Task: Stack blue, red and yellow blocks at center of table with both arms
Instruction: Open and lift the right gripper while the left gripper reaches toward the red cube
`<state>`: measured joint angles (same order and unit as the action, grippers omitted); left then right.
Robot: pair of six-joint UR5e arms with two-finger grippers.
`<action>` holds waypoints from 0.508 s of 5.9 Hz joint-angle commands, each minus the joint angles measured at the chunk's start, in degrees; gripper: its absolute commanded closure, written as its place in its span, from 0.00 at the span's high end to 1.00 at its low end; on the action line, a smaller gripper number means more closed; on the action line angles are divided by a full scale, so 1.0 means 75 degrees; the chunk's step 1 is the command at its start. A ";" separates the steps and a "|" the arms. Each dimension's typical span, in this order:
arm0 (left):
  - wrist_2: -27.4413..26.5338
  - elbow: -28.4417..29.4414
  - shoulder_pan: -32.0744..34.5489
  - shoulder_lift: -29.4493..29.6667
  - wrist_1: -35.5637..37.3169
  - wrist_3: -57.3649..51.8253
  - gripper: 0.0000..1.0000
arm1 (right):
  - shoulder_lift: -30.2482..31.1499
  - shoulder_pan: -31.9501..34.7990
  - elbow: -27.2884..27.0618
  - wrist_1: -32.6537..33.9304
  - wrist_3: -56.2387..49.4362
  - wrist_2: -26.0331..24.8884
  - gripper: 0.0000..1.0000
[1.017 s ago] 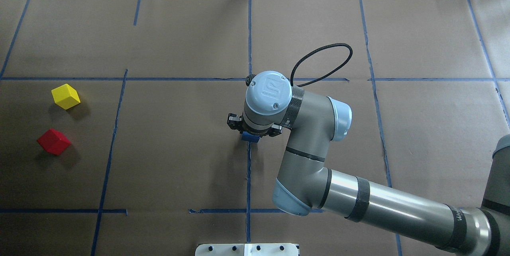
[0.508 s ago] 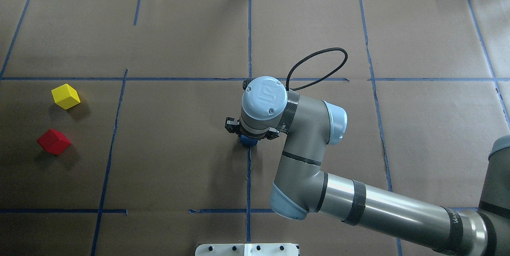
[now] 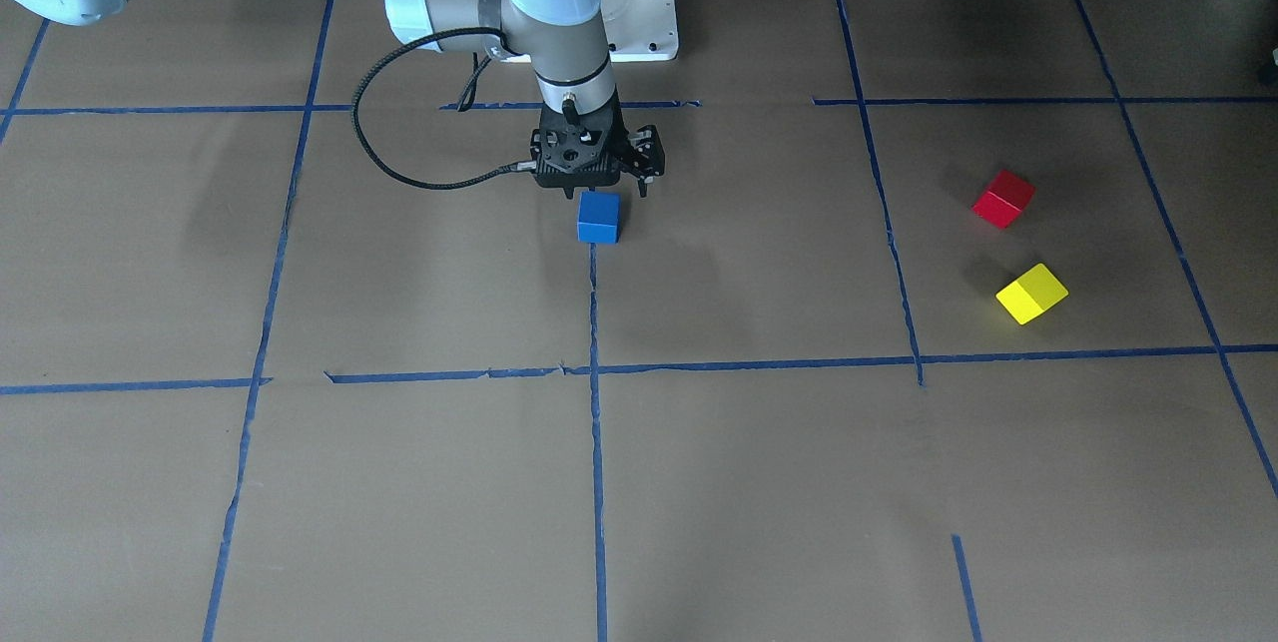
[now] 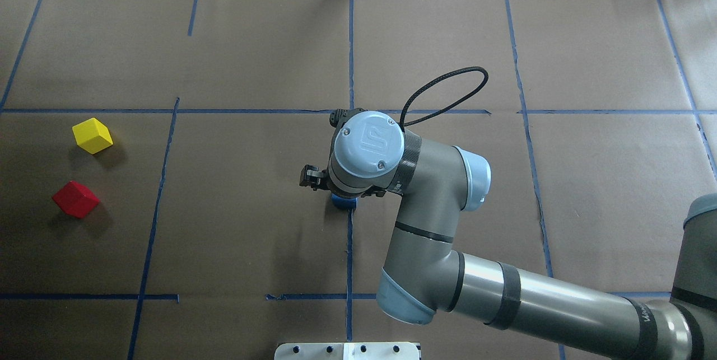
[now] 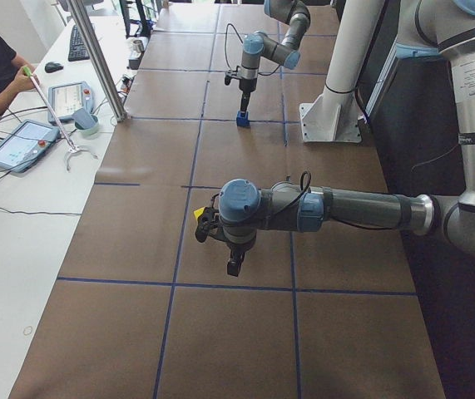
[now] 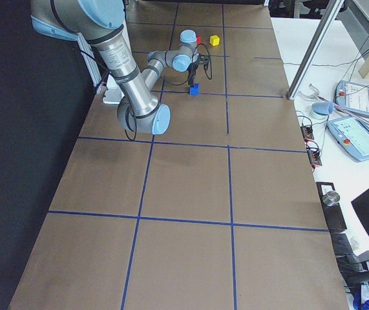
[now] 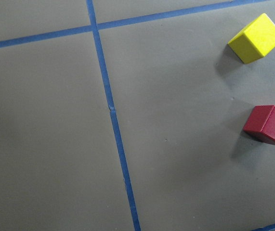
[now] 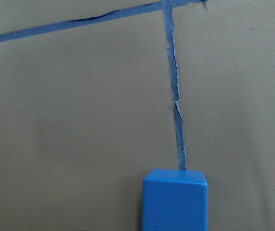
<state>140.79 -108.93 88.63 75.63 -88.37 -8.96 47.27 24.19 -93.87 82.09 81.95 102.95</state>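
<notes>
The blue block sits on the table at the centre, on a blue tape line; it also shows in the overhead view and the right wrist view. My right gripper hovers just above it, open, with the block free. The red block and the yellow block lie side by side on my left side, also seen in the left wrist view: red block, yellow block. My left gripper hangs above the table near them; I cannot tell whether it is open or shut.
Brown paper with blue tape lines covers the table. The robot's white base plate is at my edge. A black cable loops from the right wrist. A metal pole, tablets and an operator stand beyond the far edge.
The right gripper came down with the blue block at the centre, then rose and shifted slightly left, leaving the block on the table. The red and yellow blocks have not moved.
</notes>
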 commanded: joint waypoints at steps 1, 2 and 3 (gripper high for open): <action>-0.0011 0.0109 -0.0853 0.0041 -0.1111 0.1967 1.00 | 0.0806 0.0358 -0.1421 -0.0012 0.0007 0.0344 1.00; -0.0081 0.0144 -0.1463 0.0041 -0.1862 0.3406 1.00 | 0.1240 0.0871 -0.2067 0.0000 0.0019 0.0904 1.00; -0.0476 0.0249 -0.2235 0.0052 -0.2995 0.3641 1.00 | 0.2126 0.1653 -0.2735 -0.0035 -0.0004 0.2023 1.00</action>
<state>139.32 -107.69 77.13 75.96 -103.41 13.95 57.69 31.60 -109.39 81.99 82.01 111.34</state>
